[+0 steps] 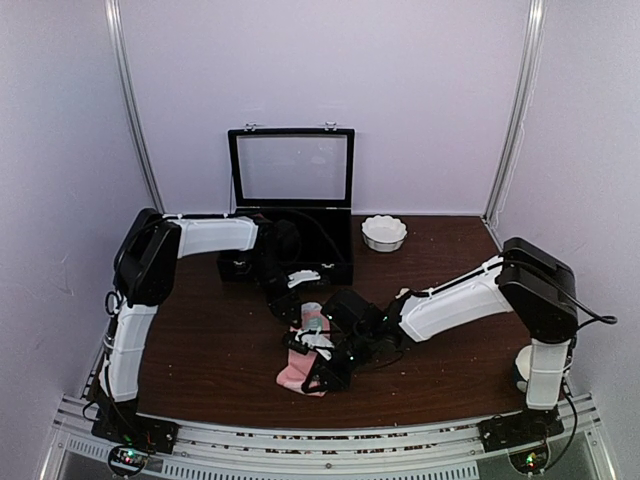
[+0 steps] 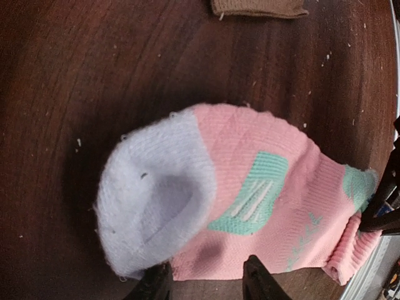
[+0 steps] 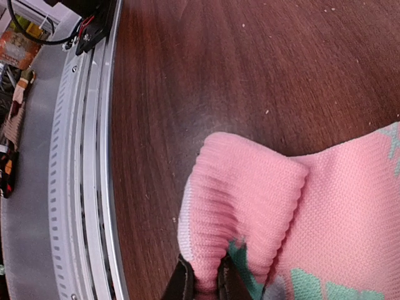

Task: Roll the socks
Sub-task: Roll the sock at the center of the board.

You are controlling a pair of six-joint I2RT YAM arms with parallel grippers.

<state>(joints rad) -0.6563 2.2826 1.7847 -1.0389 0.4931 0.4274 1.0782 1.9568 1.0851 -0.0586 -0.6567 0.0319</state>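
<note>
The long pink sock (image 1: pixel 300 368) lies flat near the table's front edge, with mint patches and a white toe end (image 2: pixel 156 194). My left gripper (image 2: pixel 206 282) hovers at its side edge. Its fingers (image 2: pixel 259 281) stand apart, one by the white end, one over the pink, and nothing is pinched between them. My right gripper (image 3: pixel 205 276) is shut on the ribbed pink cuff (image 3: pixel 244 200), which is lifted and folded; its dark body shows in the left wrist view (image 2: pixel 384 209). A tan-beige ribbed edge, seemingly the short sock (image 2: pixel 256 7), peeks in at the top.
A black case (image 1: pixel 290 255) with its lid raised stands at the back. A white fluted bowl (image 1: pixel 384 232) sits to its right. The metal rail (image 3: pixel 81 187) of the table's front edge runs close beside the cuff.
</note>
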